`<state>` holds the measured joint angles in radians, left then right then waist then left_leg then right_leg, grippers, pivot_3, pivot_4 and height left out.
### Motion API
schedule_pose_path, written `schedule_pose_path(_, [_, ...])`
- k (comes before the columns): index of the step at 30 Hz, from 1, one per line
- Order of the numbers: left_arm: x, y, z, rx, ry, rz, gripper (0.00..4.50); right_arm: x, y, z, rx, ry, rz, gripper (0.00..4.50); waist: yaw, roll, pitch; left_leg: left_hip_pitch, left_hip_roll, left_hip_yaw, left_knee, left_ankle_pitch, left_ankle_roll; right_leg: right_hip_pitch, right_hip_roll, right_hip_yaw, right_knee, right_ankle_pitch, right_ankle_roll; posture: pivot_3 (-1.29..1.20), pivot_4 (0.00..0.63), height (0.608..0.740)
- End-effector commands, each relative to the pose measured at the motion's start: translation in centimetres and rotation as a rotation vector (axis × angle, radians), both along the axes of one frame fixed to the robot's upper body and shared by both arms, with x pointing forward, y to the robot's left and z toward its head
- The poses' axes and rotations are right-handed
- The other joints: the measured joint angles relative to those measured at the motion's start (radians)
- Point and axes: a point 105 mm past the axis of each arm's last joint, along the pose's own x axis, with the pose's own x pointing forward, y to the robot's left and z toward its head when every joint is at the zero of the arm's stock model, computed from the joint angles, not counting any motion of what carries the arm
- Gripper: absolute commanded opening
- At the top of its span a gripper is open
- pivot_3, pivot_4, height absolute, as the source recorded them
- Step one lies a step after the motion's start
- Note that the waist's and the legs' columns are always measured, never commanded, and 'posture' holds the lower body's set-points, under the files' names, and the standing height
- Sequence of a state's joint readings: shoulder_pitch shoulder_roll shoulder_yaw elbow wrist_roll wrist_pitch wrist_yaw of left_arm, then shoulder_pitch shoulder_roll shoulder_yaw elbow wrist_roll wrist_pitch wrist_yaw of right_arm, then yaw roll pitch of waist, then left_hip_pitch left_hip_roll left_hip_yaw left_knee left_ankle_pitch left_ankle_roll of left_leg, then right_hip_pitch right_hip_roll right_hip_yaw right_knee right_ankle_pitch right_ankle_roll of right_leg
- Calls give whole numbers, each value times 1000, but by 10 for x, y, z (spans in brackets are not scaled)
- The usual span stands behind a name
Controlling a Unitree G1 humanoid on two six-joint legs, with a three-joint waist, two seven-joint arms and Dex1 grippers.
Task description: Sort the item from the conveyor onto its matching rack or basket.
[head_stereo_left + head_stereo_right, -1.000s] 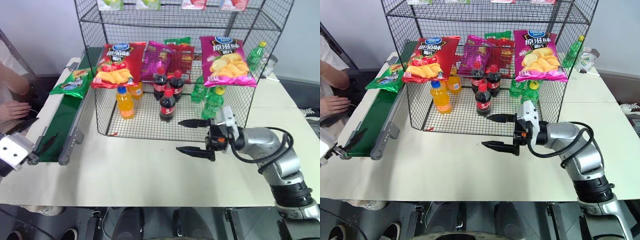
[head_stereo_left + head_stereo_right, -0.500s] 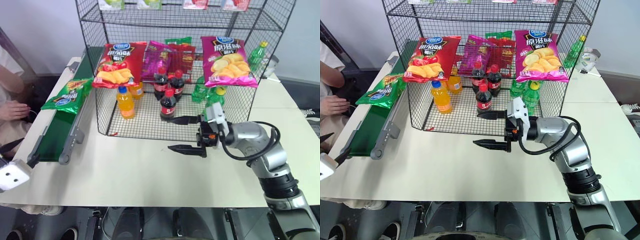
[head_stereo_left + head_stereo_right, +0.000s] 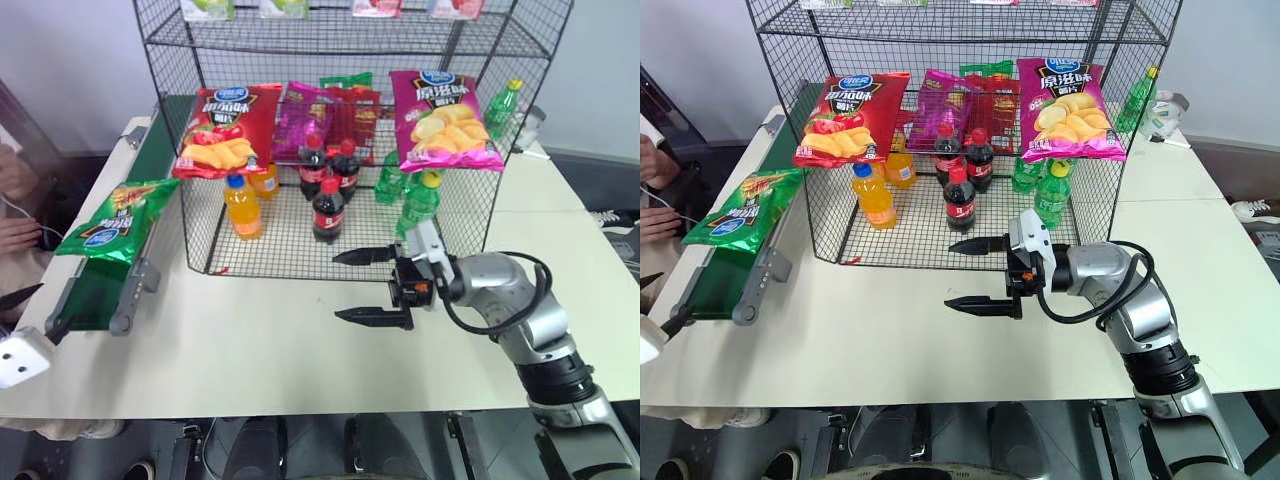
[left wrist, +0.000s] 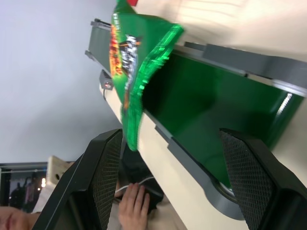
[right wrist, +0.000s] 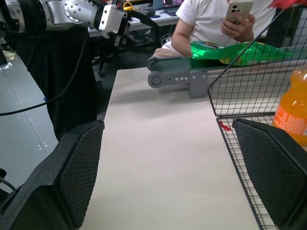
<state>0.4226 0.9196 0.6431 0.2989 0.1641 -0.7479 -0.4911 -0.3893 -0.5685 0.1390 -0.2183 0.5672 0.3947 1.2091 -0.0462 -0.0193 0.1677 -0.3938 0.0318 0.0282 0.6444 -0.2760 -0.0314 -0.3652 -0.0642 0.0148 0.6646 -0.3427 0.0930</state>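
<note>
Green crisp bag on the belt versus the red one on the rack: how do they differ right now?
The green crisp bag lies tilted on the conveyor, loose; the red bag hangs on the rack front, above the bottles. The green one looks smaller. Both are shiny, with a blue logo.

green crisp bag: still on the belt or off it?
On it. The shiny green crisp bag lies tilted on the dark green conveyor belt near its front end, with neither gripper touching it.

Bare table (image 3: pixel 250 320) before rack (image 3: pixel 200 150) — bottles (image 3: pixel 325 205) inside.
</note>
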Motion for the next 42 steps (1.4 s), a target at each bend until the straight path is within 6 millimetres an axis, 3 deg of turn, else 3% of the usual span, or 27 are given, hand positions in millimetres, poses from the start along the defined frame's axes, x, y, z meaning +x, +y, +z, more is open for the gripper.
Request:
schedule_pose_path(1, [3,2,9,-3,-41,3,3370,-5,2,9,11,-52,14,4468,0,0,0,0,0,0,0,0,0,0,0,0,0,0,0,0,150,739])
schedule_pose_path(26, [20,-7,-9,-40,-14,-28,3370,5,-9,10,-33,-106,-46,4468,2,0,0,0,0,0,0,0,0,0,0,0,0,0,0,0,150,739])
schedule_pose_path(29, [21,-10,-13,-55,11,-46,2557,5,-10,9,-35,-110,-51,4500,2,0,0,-1,0,0,1,0,0,0,0,0,0,0,0,0,150,739])
schedule_pose_path(34, [22,-10,-13,-59,14,-51,41,5,-12,7,-40,-116,-59,4500,2,0,0,-1,0,0,0,0,0,-1,0,0,0,0,0,0,150,739])
schedule_pose_path(39, [25,-11,-8,-126,-18,-40,41,6,-13,7,-43,-124,-67,4500,2,0,0,-1,0,0,1,0,0,0,0,0,0,0,0,0,150,739])
schedule_pose_path(42, [29,-20,17,-375,-130,-65,41,6,-14,7,-45,-128,-70,4500,2,0,0,-1,0,0,1,0,0,0,0,0,1,0,0,0,150,739])
